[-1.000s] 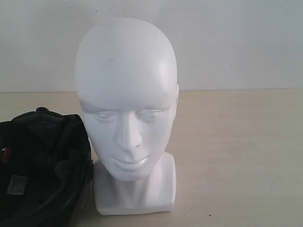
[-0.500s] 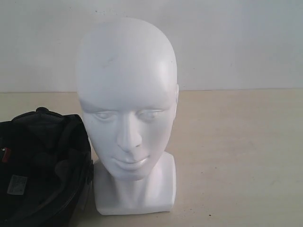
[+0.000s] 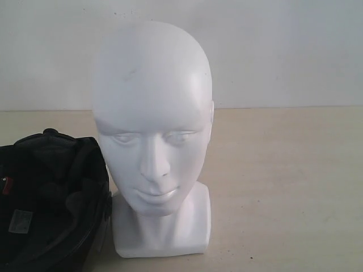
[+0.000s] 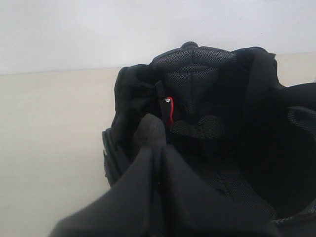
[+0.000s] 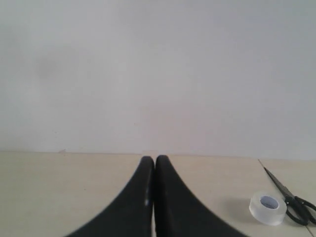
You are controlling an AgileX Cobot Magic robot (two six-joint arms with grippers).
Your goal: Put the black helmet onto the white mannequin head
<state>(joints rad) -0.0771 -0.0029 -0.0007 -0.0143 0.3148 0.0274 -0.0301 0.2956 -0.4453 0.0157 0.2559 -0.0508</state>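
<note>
Now | black helmet [image 3: 51,195] just beside white mannequin head [image 3: 152,107] | both jaws closed

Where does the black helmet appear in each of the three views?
Exterior view: black helmet at lower left, beside the white mannequin head.
Left wrist view: black helmet fills the centre and right, lining showing.
Right wrist view: not in it.
Shared landmark: the red tab in its lining, in the first two.

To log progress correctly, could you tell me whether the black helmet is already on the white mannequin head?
No, the black helmet lies on the table beside the bare white mannequin head.
</note>
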